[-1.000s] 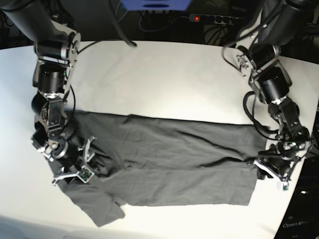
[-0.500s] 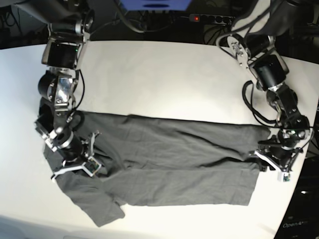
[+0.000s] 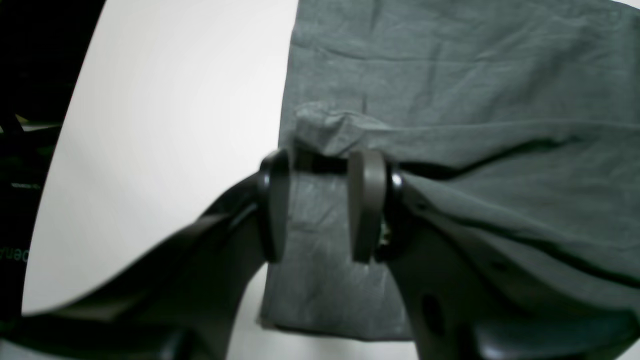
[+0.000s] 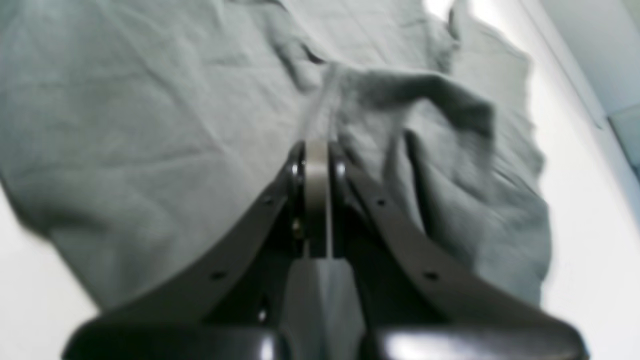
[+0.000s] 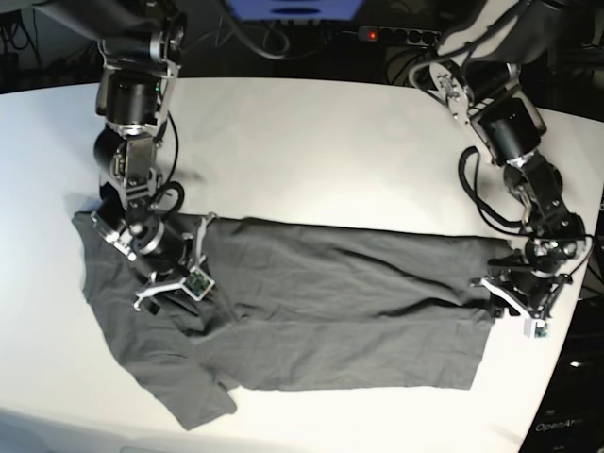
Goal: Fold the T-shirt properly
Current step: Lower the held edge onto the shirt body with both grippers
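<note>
Charcoal T-shirt [image 5: 321, 302]: right pincer [image 4: 316, 165] just snapped together, probably pinching a fold; left pincer [image 3: 320, 200] straddles the hem, half-spread.

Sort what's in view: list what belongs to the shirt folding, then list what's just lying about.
Belongs to the job:
T-shirt
right gripper, shut on the T-shirt
left gripper, at the hem

Just there:
white table
power strip
cables
</note>
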Action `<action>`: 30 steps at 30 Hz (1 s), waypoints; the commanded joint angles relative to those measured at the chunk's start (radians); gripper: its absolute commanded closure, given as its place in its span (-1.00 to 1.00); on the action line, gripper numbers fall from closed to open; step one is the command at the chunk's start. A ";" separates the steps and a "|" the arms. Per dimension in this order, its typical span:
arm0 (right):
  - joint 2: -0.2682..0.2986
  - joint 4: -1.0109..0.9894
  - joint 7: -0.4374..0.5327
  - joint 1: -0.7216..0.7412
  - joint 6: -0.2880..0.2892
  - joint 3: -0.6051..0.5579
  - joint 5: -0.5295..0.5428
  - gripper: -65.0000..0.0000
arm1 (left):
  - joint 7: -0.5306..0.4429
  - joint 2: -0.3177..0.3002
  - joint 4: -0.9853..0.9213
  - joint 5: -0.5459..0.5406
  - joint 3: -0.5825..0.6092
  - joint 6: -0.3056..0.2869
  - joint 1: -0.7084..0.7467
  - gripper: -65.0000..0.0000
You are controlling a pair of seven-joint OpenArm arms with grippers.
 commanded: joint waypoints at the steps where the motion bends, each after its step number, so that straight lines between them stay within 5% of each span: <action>1: 0.016 -0.008 0.037 0.049 -0.013 0.001 0.022 0.97 | -0.027 -0.008 0.021 -0.014 0.003 0.001 -0.024 0.41; 12: 0.174 -0.436 0.152 0.351 -0.013 -0.006 0.014 0.97 | 0.051 -0.002 0.070 -0.014 0.003 0.001 -0.020 0.41; 17: 0.223 -0.421 0.198 0.370 -0.013 -0.005 0.012 0.97 | 0.053 0.012 0.134 -0.014 0.009 0.001 0.008 0.41; 25: 0.245 -0.159 0.126 0.152 -0.013 0.083 0.017 0.97 | 0.088 0.019 0.171 -0.014 0.007 -0.003 0.030 0.41; 30: 0.222 -0.001 0.103 0.002 -0.013 0.126 0.020 0.97 | 0.088 0.027 0.220 -0.016 0.007 -0.066 0.027 0.41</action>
